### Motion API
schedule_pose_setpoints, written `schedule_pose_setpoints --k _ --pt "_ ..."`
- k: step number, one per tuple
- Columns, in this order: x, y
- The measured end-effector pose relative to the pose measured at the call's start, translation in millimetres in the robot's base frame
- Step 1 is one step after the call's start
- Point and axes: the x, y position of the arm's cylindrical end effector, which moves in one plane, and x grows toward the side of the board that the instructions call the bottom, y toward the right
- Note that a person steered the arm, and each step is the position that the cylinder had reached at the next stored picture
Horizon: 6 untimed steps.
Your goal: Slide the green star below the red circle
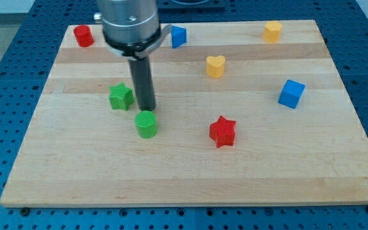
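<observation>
The green star point(121, 96) lies on the wooden board at the view's left of centre. The red circle point(83, 36) stands near the board's top left corner, well above and left of the star. My tip point(147, 110) is just right of the green star, with a small gap, and just above a green cylinder point(147, 124). The rod rises from there to the arm's grey housing at the view's top.
A red star point(222, 131) lies right of centre. A yellow heart point(215, 66) and a blue cube point(291, 93) lie to the right. A blue block point(179, 36) and a yellow block point(272, 31) sit by the top edge of the board point(190, 185).
</observation>
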Motion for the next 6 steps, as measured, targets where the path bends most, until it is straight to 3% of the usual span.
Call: schedule_pose_setpoints --k 2,4,5,6 --pt "-25 -90" --pt "-28 -15" --pt "-61 -19" --pt "-65 -51"
